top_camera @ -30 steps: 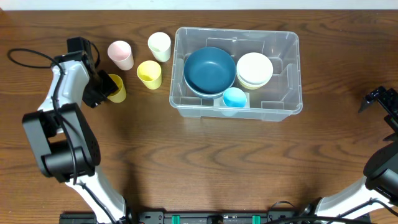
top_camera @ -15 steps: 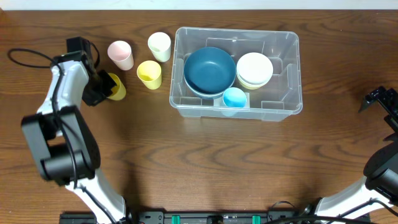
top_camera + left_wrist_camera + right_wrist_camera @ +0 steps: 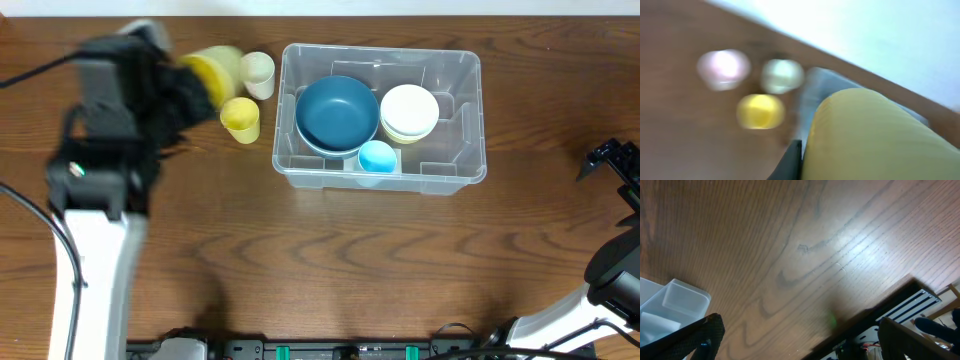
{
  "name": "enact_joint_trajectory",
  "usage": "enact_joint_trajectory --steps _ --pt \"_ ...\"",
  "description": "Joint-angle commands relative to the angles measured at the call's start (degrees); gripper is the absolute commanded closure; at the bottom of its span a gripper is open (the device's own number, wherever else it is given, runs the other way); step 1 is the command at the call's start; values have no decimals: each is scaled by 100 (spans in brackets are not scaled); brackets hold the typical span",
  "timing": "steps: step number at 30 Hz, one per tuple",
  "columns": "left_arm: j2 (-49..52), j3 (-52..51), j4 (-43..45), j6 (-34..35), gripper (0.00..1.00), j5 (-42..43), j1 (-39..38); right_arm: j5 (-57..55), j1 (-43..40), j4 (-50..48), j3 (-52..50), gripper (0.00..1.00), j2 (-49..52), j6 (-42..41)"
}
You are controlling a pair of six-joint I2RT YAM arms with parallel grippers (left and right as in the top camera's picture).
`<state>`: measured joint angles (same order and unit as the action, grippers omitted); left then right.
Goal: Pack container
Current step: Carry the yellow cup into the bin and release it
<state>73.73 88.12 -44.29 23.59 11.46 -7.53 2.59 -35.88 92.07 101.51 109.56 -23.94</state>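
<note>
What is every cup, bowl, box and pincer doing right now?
left pincer: shut on mustard cup.
right pincer: open, empty.
mustard cup: held up, off the table.
container: no lid, part full.
dark blue bowl: upright inside the container.
white bowls: stacked inside it.
light blue cup: upright inside it.
yellow cup: upright on table.
cream cup: upright on table.

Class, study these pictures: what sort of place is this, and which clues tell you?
Likely a robotics lab bench: a robot's left gripper holding a mustard cup, a wooden table, and a clear container of bowls.
</note>
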Motion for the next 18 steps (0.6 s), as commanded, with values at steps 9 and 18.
enact_joint_trajectory --steps 9,18 --pt "1296 -2 636 -42 94 -1611 -3001 -11 -59 4 -2 1 -144 -87" --pt "2507 -2 710 -42 94 -1602 -3241 -9 -59 4 -2 1 -144 -87"
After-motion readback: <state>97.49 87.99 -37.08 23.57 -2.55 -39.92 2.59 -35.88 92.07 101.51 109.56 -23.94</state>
